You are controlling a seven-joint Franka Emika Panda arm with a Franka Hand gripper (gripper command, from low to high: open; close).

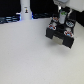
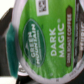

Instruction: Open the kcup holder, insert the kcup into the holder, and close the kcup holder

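In the wrist view the kcup (image 2: 42,42) fills nearly the whole picture, its green foil lid facing the camera with the words "GREEN MOUNTAIN" and "DARK MAGIC" readable and a white rim curving along its edge; it sits so close under the wrist that only slivers of the jaws show at its edges, so how wide they stand cannot be read directly, though the pod's position right at the gripper suggests they are clenched around it. Dark blurred shapes show at the edges of that view and cannot be identified. In the exterior view the gripper (image 1: 62,21) hangs low at the end of the white arm, directly over the kcup holder (image 1: 61,36), a black boxy unit standing on the pale table (image 1: 30,57) toward the exterior view's right. Its tray appears slid out toward the camera, and small pods with reddish tops sit in slots on either side of the gripper. Well apart, toward the exterior view's left at the back of the table, stands a tall white bottle-shaped post (image 1: 25,10).
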